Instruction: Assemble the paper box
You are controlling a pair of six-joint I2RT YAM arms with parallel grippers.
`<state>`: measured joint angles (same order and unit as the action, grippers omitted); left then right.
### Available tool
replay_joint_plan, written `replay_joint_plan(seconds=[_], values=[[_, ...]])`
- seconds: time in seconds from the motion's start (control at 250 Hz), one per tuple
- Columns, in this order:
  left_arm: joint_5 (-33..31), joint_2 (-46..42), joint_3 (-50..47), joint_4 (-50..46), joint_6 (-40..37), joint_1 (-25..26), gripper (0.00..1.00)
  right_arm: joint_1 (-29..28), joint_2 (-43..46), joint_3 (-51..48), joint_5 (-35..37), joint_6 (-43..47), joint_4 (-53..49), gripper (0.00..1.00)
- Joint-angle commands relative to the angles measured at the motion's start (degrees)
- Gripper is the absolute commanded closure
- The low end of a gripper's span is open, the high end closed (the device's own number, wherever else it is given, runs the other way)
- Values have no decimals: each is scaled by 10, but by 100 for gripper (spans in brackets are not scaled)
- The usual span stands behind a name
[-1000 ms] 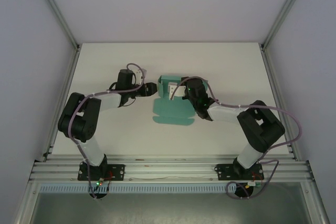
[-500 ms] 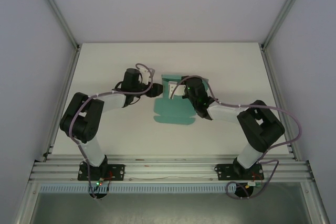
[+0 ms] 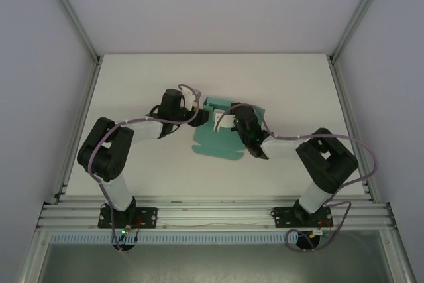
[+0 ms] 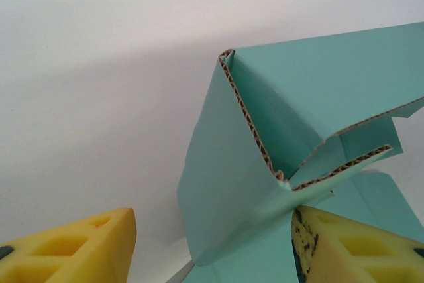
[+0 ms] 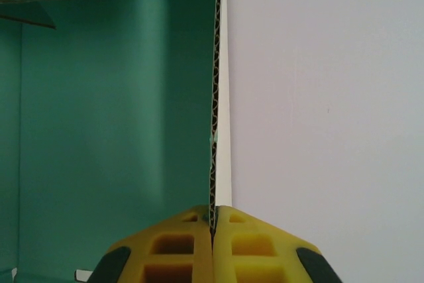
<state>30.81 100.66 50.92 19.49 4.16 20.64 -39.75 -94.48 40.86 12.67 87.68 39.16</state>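
The teal paper box (image 3: 218,142) lies partly folded at the middle of the white table, with its near panel flat and its far walls raised. My right gripper (image 3: 224,118) is shut on the top edge of an upright wall (image 5: 213,97), the thin corrugated card pinched between its yellow fingertips (image 5: 213,220). My left gripper (image 3: 199,116) is at the box's left far corner and stands open. A raised corner flap (image 4: 225,183) sits between its two yellow fingers (image 4: 79,246). The right-hand finger (image 4: 358,246) lies against the card.
The white table (image 3: 146,84) has bare room to the left, right and far side of the box. Aluminium rails (image 3: 212,213) run along the near edge and both sides. White walls enclose the cell.
My left gripper has moved right, up to the box's left corner. The right gripper, still pinching the wall, has shifted slightly toward the near edge.
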Motion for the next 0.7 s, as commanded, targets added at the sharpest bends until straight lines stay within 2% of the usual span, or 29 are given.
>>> replay_joint_plan(seconds=[0.0, 0.172, 0.24, 0.34, 0.54, 0.7], values=[[-9, 4, -16, 26, -38, 7, 37, -10, 3, -14, 19, -2, 47, 100], [19, -7, -41, 47, -54, 9, 37, -16, 7, -13, 22, -13, 48, 100], [33, -23, -58, 70, -50, 10, 37, -19, 13, -7, 21, -17, 12, 100], [27, -45, -81, 98, -47, 8, 38, -19, 31, 5, 11, -31, -40, 100], [15, -55, -79, 85, -51, 8, 40, -19, 47, 25, -12, -15, -85, 100], [-1, -71, -102, 125, -53, 7, 39, -19, 21, 34, 1, 37, -39, 100]])
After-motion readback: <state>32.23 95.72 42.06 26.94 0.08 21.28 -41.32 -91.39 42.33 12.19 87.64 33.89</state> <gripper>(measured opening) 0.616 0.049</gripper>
